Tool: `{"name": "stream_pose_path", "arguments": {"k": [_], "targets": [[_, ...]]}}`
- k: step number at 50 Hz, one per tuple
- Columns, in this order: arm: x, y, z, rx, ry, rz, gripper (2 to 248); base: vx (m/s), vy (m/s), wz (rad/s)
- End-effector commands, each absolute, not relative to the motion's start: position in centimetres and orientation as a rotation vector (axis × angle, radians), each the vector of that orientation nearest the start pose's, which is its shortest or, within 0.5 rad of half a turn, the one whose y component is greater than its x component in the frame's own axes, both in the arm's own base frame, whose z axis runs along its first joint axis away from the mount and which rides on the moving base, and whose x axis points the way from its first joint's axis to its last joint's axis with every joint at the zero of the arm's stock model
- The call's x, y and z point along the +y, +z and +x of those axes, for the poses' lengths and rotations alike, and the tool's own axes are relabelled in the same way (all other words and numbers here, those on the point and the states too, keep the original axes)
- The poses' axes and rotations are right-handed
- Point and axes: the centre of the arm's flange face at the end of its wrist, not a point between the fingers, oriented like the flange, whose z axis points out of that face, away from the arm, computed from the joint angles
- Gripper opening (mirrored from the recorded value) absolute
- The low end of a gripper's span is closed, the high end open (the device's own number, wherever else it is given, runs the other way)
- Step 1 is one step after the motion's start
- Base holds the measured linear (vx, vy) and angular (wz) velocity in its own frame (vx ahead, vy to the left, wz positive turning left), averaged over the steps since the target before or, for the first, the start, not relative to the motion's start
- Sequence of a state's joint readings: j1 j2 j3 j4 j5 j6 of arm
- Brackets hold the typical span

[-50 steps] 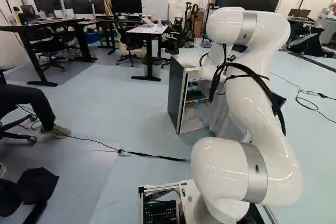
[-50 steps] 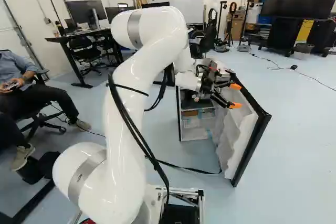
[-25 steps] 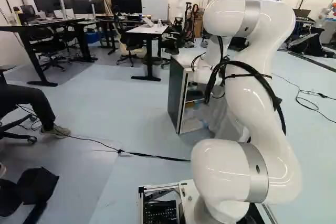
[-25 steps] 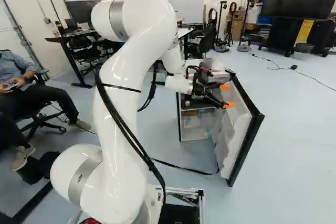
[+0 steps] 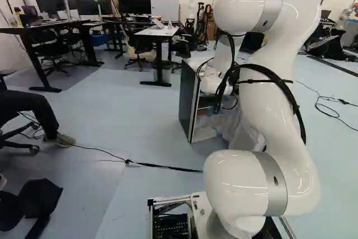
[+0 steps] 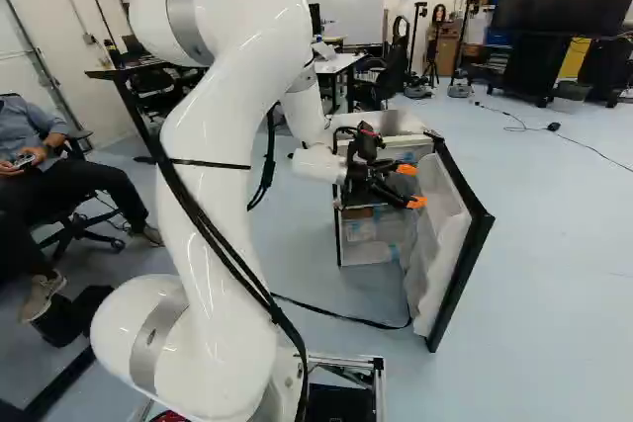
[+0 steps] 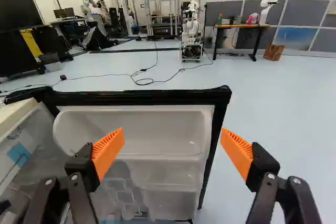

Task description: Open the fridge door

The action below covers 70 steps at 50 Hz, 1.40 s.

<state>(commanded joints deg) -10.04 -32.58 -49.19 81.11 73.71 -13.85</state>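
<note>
Right base view: the black, orange-padded gripper (image 6: 411, 186) is hovering open beside the swung-out, black-edged white fridge door (image 6: 443, 229).

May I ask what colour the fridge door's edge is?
The fridge door's edge is black, clearest in the wrist view.

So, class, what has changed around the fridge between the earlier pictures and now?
The arm's upper bend has risen; in the right base view the gripper moved left, slightly down, and the door swung slightly left, less open. Nothing was gripped. The fridge body stayed put.
</note>
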Motion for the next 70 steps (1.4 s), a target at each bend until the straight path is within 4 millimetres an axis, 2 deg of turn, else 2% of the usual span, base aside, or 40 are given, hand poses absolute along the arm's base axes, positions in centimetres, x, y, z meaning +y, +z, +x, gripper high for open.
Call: {"name": "stream_pose_path", "arguments": {"k": [33,70], "targets": [[-16.5,31.4,46.9,-1.361,1.208,1.44,247,0.0,0.0,0.0],[-14.3,33.9,45.3,-1.239,1.374,1.623,247,0.0,0.0,0.0]]}}
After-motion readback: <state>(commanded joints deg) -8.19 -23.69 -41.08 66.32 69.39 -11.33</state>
